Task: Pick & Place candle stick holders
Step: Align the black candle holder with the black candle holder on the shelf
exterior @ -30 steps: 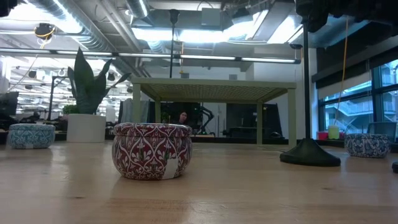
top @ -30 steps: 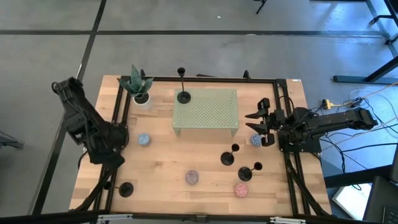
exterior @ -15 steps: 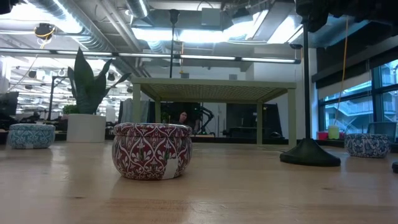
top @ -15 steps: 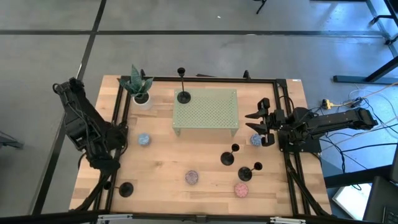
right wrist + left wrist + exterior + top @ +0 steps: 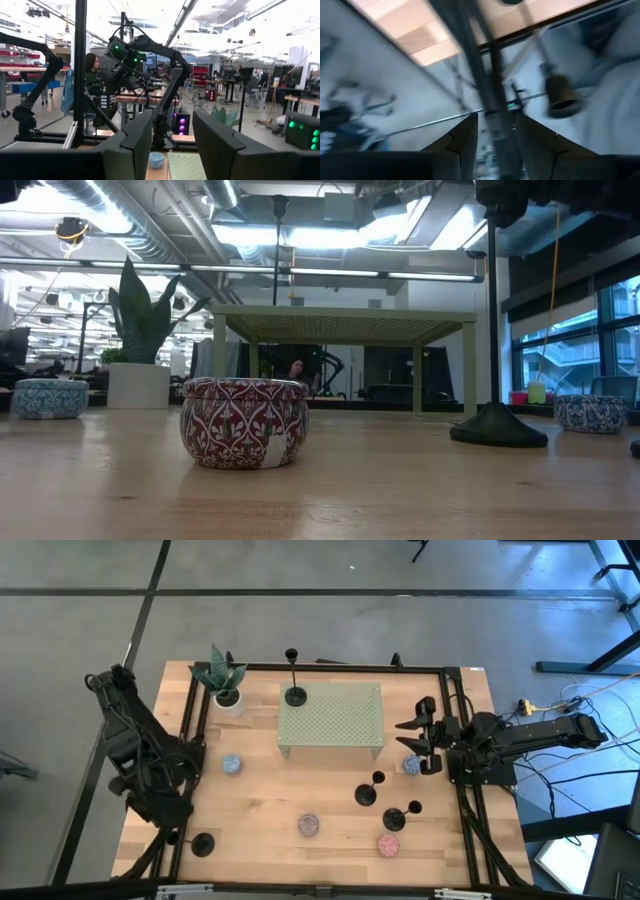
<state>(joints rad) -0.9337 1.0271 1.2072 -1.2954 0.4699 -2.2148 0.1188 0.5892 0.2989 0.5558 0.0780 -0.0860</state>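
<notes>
A wooden surface inside a black frame is seen from above. One candle stick holder is placed on the green perforated stand, two are set right of centre, and a fourth is at the near-left edge. The left end effector is held beside the frame, the right end effector at the right edge. At surface level, a patterned tin is seen. In both wrist views, fingers are parted, with nothing held.

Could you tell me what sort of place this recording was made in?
Probably a robotics lab or workshop: other robot arms stand at benches behind the wooden table, exposed ducts run overhead, and a person sits among equipment racks.
</notes>
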